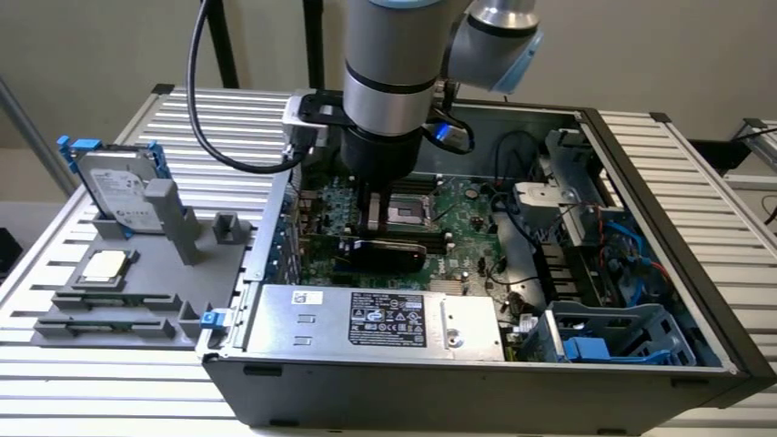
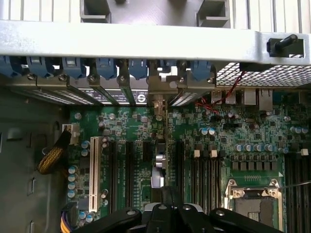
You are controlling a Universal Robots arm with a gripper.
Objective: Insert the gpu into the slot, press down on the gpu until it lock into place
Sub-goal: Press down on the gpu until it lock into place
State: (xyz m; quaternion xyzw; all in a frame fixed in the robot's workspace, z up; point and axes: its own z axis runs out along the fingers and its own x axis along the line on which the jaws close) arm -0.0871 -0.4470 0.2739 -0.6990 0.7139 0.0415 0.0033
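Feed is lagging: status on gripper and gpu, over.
Gripper shut on nothing, just above the gpu. It stands on edge over the motherboard slots; seating unclear. Cables alongside, apart from it.

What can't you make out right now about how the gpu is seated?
- Exterior view: lower edge of the gpu where it meets the motherboard, hidden by the card itself and the gripper.
- Wrist view: the gpu's near end, covered by the gripper.
- Exterior view: label text on the power supply, too small.

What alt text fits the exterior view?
A robot arm reaches down into an open PC case, its end effector shut on nothing just above a black gpu at the green motherboard. A silver power supply sits nearest the camera; a hard drive with blue clips stands outside at the exterior view's left.
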